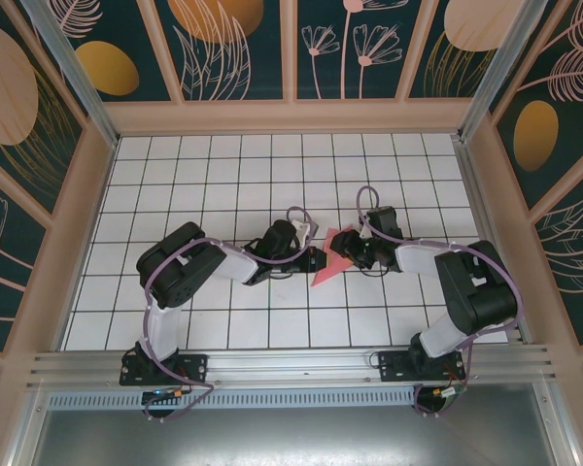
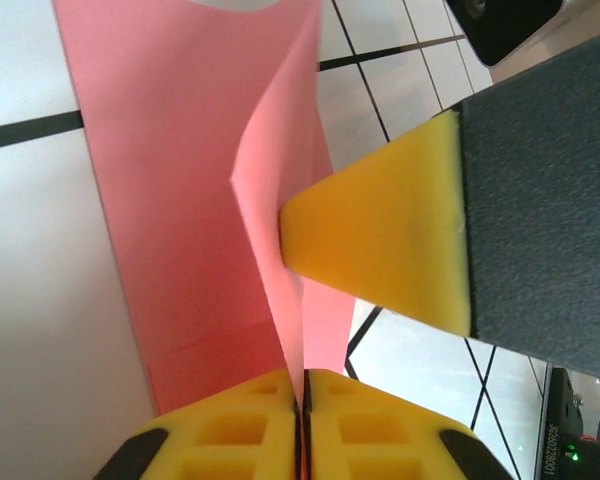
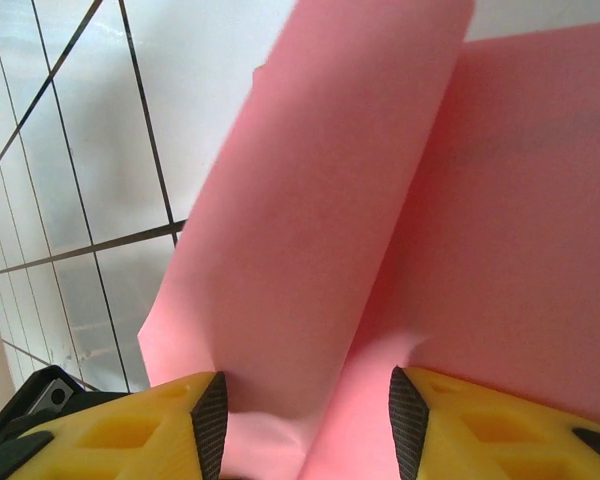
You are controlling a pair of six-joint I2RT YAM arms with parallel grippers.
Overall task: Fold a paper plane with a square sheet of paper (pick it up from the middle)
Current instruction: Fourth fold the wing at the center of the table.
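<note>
Because the left gripper is clamped on only a thin edge of the raised fold in the square sheet of paper, a sideways tug could slip or tear it. Beyond it, the right gripper stands half open astride that fold; closing off-line would likely skew the crease. The sheet lies in the middle of the table, between both arms.

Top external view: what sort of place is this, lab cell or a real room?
Most likely a purpose-built robot test cell, not a lived-in room: a white grid-marked table, printed decorative wall panels boxing it in, and an aluminium rail along the near edge.
</note>
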